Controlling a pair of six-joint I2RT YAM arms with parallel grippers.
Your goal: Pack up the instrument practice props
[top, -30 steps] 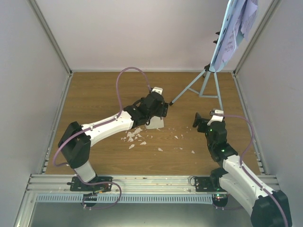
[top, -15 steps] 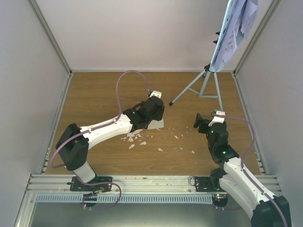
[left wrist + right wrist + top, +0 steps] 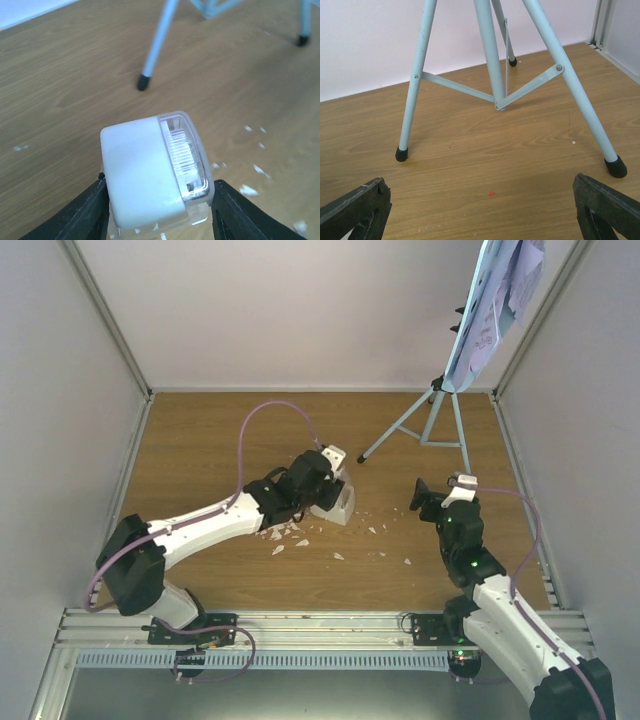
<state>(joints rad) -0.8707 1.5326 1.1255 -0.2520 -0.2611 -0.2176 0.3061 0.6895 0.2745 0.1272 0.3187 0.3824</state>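
Note:
The small white metronome (image 3: 338, 503) with its clear cover stands on the wooden floor mid-table. In the left wrist view the metronome (image 3: 145, 170) fills the gap between my fingers. My left gripper (image 3: 328, 488) is shut on its two sides, well above the floor. The pale-blue music stand (image 3: 432, 412) stands at the back right. Its tray (image 3: 472, 335) carries the sheet music pages (image 3: 520, 275). My right gripper (image 3: 437, 492) is wide open and empty. It faces the stand's legs (image 3: 490, 55) from a short way off.
Small white crumbs (image 3: 285, 530) lie scattered on the floor in front of the metronome and toward the right arm. White walls enclose the floor on three sides. A metal rail (image 3: 320, 625) runs along the near edge.
My left arm has drawn back a little toward the near edge. The metronome now shows at the right of the gripper. The right arm has barely moved.

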